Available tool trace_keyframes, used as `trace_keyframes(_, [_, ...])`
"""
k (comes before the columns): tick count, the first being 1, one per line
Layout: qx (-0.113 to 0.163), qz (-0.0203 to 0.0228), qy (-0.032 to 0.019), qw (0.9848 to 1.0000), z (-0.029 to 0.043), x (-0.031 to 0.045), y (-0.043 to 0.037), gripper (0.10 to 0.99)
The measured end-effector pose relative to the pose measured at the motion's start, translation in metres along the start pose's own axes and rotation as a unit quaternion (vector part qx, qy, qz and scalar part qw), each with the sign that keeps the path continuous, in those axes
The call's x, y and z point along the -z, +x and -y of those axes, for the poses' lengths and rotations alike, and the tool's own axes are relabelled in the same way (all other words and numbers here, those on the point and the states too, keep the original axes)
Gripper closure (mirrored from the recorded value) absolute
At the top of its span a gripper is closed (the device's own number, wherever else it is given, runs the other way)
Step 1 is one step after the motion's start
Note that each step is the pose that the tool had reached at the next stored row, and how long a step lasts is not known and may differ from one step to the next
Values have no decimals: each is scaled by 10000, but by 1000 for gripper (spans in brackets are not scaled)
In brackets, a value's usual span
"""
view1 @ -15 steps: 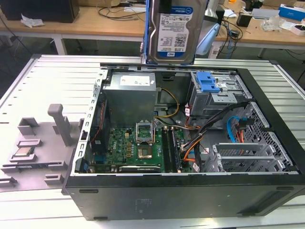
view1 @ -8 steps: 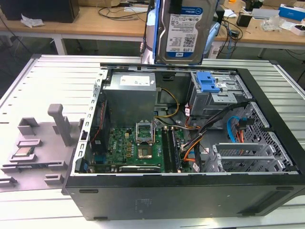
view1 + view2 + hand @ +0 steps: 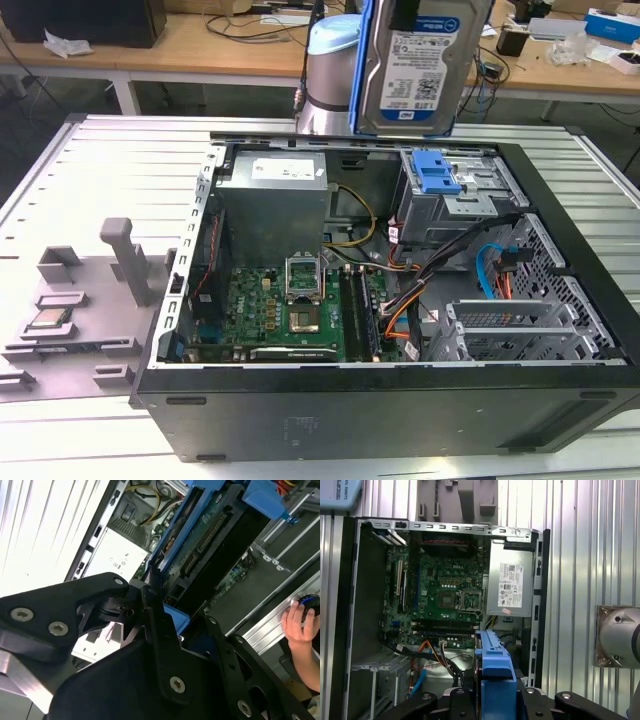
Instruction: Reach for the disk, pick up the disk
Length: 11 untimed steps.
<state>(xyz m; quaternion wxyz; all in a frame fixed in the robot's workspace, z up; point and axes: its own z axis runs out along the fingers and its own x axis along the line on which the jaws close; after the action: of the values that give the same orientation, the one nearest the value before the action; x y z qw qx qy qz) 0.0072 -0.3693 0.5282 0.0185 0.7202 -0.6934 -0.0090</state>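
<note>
The disk (image 3: pixel 420 70), a silver hard drive with a white-and-blue label in a bright blue carrier, hangs upright in the air above the back of the open computer case (image 3: pixel 380 400). In both wrist views my gripper (image 3: pixel 495 700) is shut on it. Its black fingers (image 3: pixel 155 610) clamp the blue carrier (image 3: pixel 494 665) from both sides. The second wrist view shows the disk's green circuit-board underside (image 3: pixel 210 535) running away from the fingers. The drive is clear of the case and touches nothing else.
Below the disk the case holds a drive bay with a blue latch (image 3: pixel 436 172), a power supply (image 3: pixel 275 190) and a motherboard (image 3: pixel 290 310). A grey tray with a CPU chip (image 3: pixel 50 320) lies at the exterior view's left. A person's hand (image 3: pixel 300 625) rests on a mouse.
</note>
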Motion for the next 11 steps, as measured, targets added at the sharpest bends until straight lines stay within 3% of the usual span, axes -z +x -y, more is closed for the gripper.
trace_keyframes(3, [1,0,0,10000,85,3,3,718])
trace_keyframes(7, [1,0,0,10000,296,12,9,718])
trace_keyframes(9, [1,0,0,10000,364,15,9,718])
trace_keyframes(11, [1,0,0,10000,494,19,11,718])
